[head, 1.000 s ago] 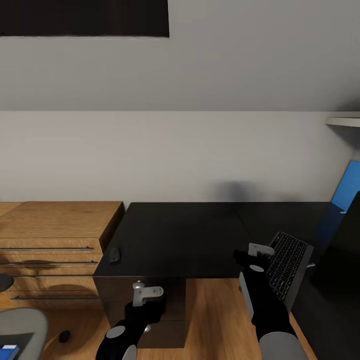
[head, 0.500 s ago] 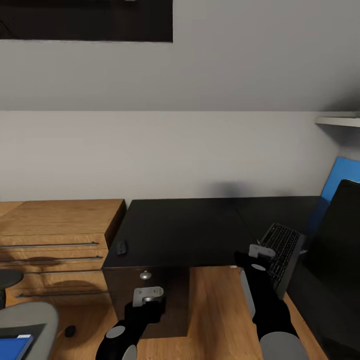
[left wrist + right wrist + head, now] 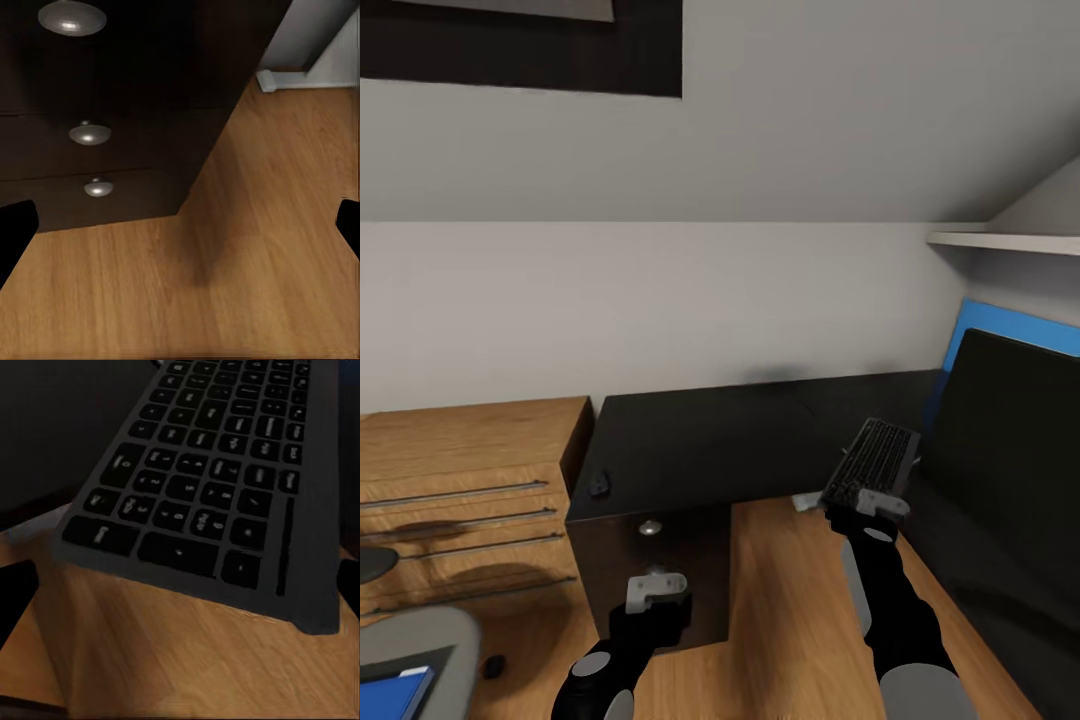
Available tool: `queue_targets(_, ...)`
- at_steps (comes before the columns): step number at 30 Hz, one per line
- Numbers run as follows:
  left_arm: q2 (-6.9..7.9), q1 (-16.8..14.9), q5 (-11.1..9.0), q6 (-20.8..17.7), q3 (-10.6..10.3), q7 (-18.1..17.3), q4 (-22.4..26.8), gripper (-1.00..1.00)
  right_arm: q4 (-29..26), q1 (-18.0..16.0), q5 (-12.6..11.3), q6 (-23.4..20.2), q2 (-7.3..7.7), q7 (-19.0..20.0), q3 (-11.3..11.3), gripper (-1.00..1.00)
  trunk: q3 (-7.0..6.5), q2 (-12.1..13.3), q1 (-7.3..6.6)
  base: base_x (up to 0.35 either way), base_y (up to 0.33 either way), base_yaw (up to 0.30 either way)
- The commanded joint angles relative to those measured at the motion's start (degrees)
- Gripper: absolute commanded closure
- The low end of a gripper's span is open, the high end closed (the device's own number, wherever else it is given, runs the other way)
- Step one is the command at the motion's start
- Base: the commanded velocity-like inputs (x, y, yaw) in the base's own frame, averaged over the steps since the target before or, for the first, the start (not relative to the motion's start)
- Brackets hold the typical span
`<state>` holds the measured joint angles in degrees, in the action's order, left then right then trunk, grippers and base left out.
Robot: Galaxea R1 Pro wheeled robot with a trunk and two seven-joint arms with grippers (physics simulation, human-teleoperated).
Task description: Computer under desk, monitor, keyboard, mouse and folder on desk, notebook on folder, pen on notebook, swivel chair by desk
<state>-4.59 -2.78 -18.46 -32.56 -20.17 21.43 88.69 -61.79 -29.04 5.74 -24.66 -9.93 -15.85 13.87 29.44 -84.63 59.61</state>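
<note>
since a second ago my whole view has swung, so the monitor [image 3: 1010, 440] now fills more of the right side, and the keyboard [image 3: 872, 462] has come round from a slant to point nearly straight away from me.

going left to right: the swivel chair [image 3: 410, 645] sits at the lower left corner with the folder [image 3: 395, 690] on its seat. next is the oak drawer unit [image 3: 460, 480]. the mouse [image 3: 599, 484] lies near the left front edge of the desk [image 3: 710, 440]. below that edge my left gripper [image 3: 656, 589] hangs with its fingers spread, holding nothing, over bare floor beside the dark drawer pedestal [image 3: 112, 112].

my right gripper [image 3: 867, 502] hangs open and empty over the near short end of the keyboard, long axis running away from it toward the wall. i judge the keyboard is partly over the desk's inner corner, monitor just beside it on the right. it already rests on the black top left of the monitor; the screen itself is the thing to avoid.
</note>
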Motion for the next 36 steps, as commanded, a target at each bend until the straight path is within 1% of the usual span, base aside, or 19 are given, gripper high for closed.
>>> queue_targets(1,0.02,-0.04,-0.61,-0.13,-0.07,0.55,0.08,-1.00,-0.08,-0.05,0.59,-0.43,-0.07,0.11,0.10,-1.00,0.06,-0.04,-0.02,-0.137,0.177,-0.258)
queue_targets(9,0.02,-0.04,-0.61,-0.13,-0.11,0.55,0.08,-1.00,-0.08,-0.05,0.57,-0.40,-0.07,0.11,0.10,-1.00,0.06,-0.04,-0.02,-0.107,0.126,-0.238)
queue_targets(15,0.02,-0.04,-0.68,-0.19,-0.08,0.48,0.34,-1.00,-0.08,-0.05,0.40,-0.39,-0.07,0.17,0.08,-1.00,0.06,-0.04,-0.02,-0.023,0.021,-0.047)
queue_targets(16,0.02,-0.04,-0.69,-0.19,-0.03,0.47,0.40,-1.00,-0.08,-0.05,0.19,-0.39,-0.07,0.18,0.06,-1.00,0.06,-0.04,-0.02,-0.004,0.004,-0.009)
queue_targets(17,-0.04,-0.04,-0.70,-0.15,0.09,0.53,0.53,-1.00,-0.05,-0.05,-1.00,-0.39,-0.07,0.17,-0.02,-1.00,0.06,-0.04,-0.02,-0.001,0.001,-0.002)
queue_targets(18,-0.06,-0.04,-0.70,-0.14,0.10,0.53,0.54,-1.00,-0.04,-0.05,-1.17,-0.39,-0.07,0.18,-0.01,-1.00,0.06,-0.04,-0.02,-0.001,0.001,-0.002)
queue_targets(25,-0.22,-0.04,-0.70,-0.16,0.08,0.70,0.57,-1.00,0.33,0.01,-1.94,-0.36,-0.07,0.43,-0.03,-1.00,1.32,-2.85,1.52,0.000,0.000,0.000)
queue_targets(29,-0.23,-0.04,-0.70,-0.19,0.06,0.71,0.51,-1.00,1.89,0.02,-1.96,-0.05,-0.07,0.47,-0.17,-1.00,2.04,-4.45,2.40,0.000,0.000,0.000)
queue_targets(31,-0.24,-0.04,-0.70,-0.20,0.05,0.72,0.43,-1.00,3.59,0.03,-1.96,0.68,-0.07,0.45,-0.34,-1.00,2.40,-5.26,2.84,0.000,0.000,0.000)
queue_targets(36,-0.24,-0.04,-0.70,-0.22,0.05,0.72,0.36,-1.00,5.69,0.02,-1.96,3.36,-0.07,0.43,-0.68,-1.00,3.29,-7.26,3.94,0.000,0.000,0.000)
